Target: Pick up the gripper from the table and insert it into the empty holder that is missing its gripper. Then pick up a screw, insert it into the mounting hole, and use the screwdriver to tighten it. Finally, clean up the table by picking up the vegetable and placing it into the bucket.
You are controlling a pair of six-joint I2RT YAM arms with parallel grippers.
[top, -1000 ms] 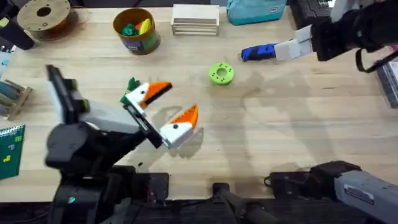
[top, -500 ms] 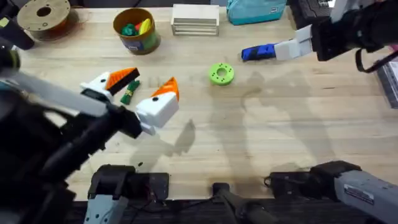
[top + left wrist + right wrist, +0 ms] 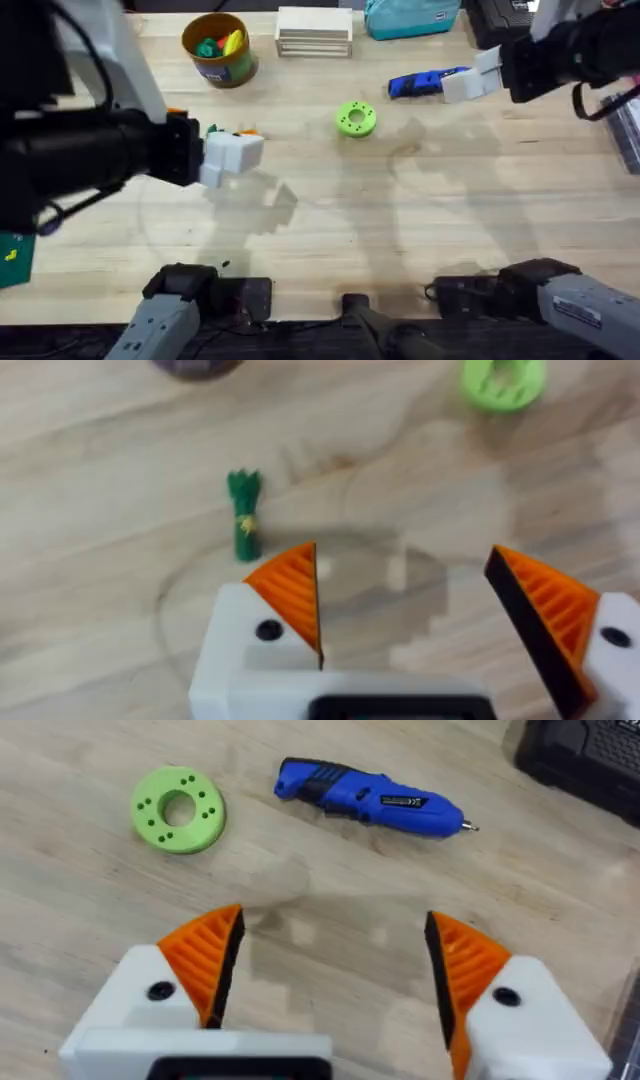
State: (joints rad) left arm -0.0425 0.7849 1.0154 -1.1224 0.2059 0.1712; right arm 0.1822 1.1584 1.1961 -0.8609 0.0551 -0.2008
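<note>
Left gripper: hanging above the table, jaws spread wide, holding nothing. Vegetable: lying on the wood just beyond its fingers, long axis pointing roughly away from the gripper. Left arm is sitting nearer; bucket is standing further back.

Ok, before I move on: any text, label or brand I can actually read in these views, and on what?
None can be read.
Screwdriver: a small pale marking on its side, too blurred to read.
Bucket: dark label band, print too small.
Teal bag: a white patch, illegible.
Green card at the table's left edge: yellow marks, not readable.
</note>
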